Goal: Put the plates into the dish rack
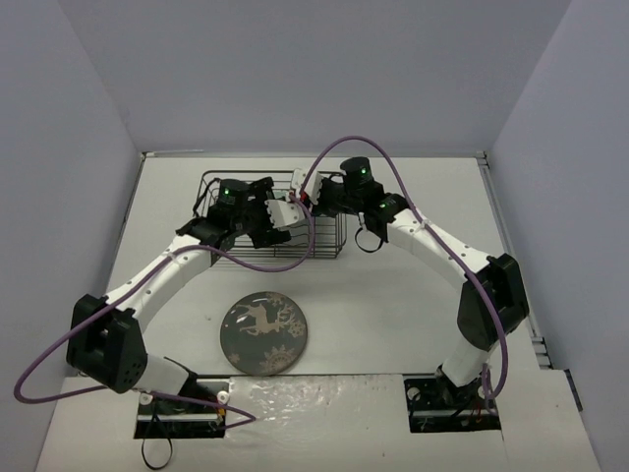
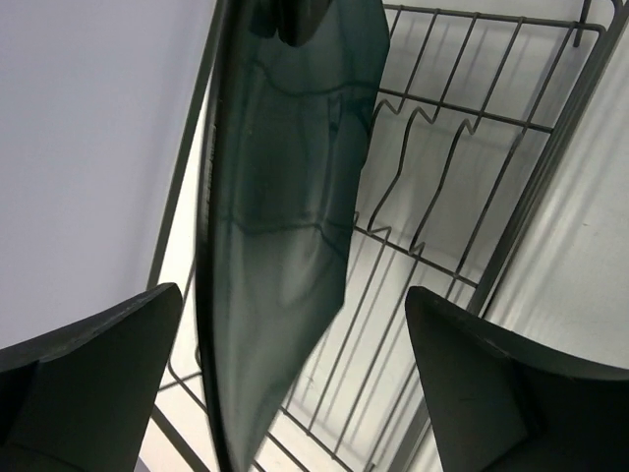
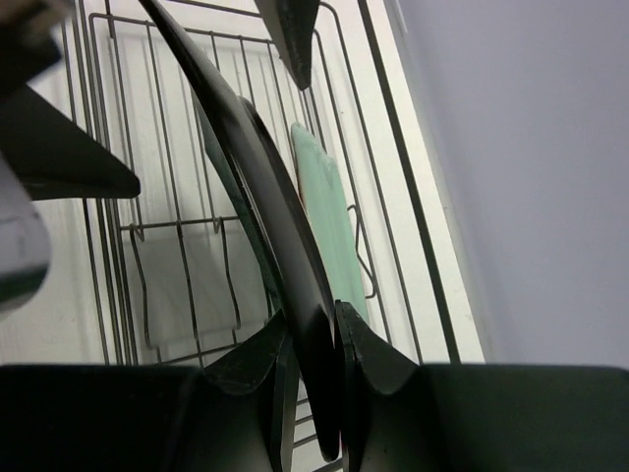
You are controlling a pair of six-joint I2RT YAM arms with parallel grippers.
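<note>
Seen from above, a rectangular black wire dish rack (image 1: 329, 241) sat on the white surface (image 1: 393, 295), toward the 12 o'clock edge. Both white-and-black arms reached in over it, the left arm from 7 o'clock and the right arm from 4 o'clock. A dark grey round plate with a white deer pattern (image 1: 263, 334) lay flat on the surface at 6 o'clock from the rack, apart from it and from both arms.

In the left wrist view, a dark teal rounded-square plate (image 2: 285, 197) stood on edge inside the rack, leaning slightly, with the rack's wavy slot wires at its 3 o'clock side. The left end effector (image 2: 295, 295) was spread wide. One dark finger sat at 8 o'clock and the other at 4 o'clock, and the plate stood between them. The 4 o'clock finger was clearly off the plate. The 8 o'clock finger was very near the rim, and the view did not show whether it touched.

In the right wrist view, the right end effector (image 3: 313, 324) was clamped on the teal plate's rim, one finger on each face. The plate ran from 6 o'clock up toward 11 o'clock in that view. A small pale mint-green round plate (image 3: 329, 216) stood on edge in the rack just beside the teal plate, on its 3 o'clock side. It was not clear whether the two plates touched.
</note>
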